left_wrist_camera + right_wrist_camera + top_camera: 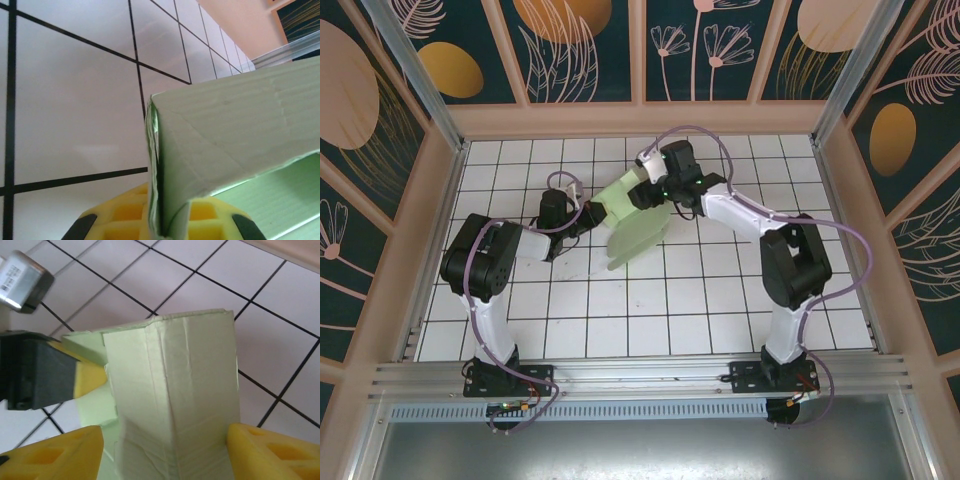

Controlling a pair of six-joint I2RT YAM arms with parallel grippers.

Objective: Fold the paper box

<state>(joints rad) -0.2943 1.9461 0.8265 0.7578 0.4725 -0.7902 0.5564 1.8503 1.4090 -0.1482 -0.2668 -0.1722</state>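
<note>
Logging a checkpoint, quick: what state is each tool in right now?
Left tool: closed on the paper box edge.
Right tool: straddles the paper box, spread wide; grip cannot be told.

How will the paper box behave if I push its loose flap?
Probably floppy: the paper box shows a thin card edge in the left pincer. Likely light, being thin sheet. Visible creases suggest it dents easily.

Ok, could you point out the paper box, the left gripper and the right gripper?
paper box (632, 235), top view, on its wide lower flap.
left gripper (165, 221), left wrist view, midway between its yellow fingertips.
right gripper (165, 460), right wrist view, midway between its yellow fingertips.
</note>
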